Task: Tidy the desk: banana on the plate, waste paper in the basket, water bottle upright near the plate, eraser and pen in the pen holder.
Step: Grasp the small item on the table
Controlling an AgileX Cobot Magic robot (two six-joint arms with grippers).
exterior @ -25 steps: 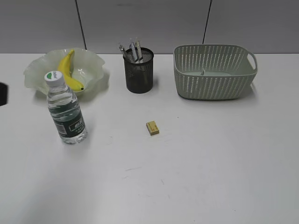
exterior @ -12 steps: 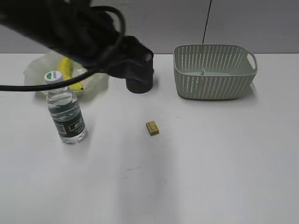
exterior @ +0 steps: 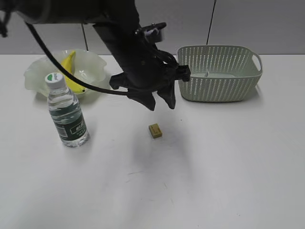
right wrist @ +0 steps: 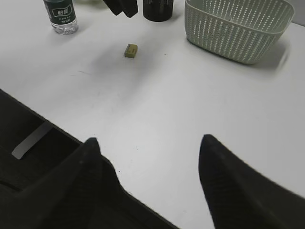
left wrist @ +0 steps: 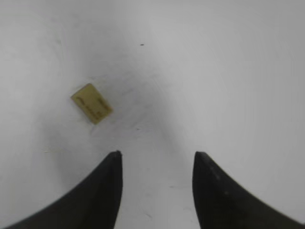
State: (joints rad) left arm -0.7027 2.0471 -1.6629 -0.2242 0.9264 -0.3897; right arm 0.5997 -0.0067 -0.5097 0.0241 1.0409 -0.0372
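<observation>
The left arm [exterior: 138,62] hides the pen holder; the bottle [right wrist: 60,14] is in full view at the left.

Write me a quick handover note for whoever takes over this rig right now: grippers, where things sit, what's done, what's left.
Left gripper: open, empty, above the desk near the eraser.
Right gripper: open, empty, at the near desk edge.
Done: banana on the plate; water bottle upright beside it.
Left: eraser into the pen holder. Basket contents unclear.
</observation>
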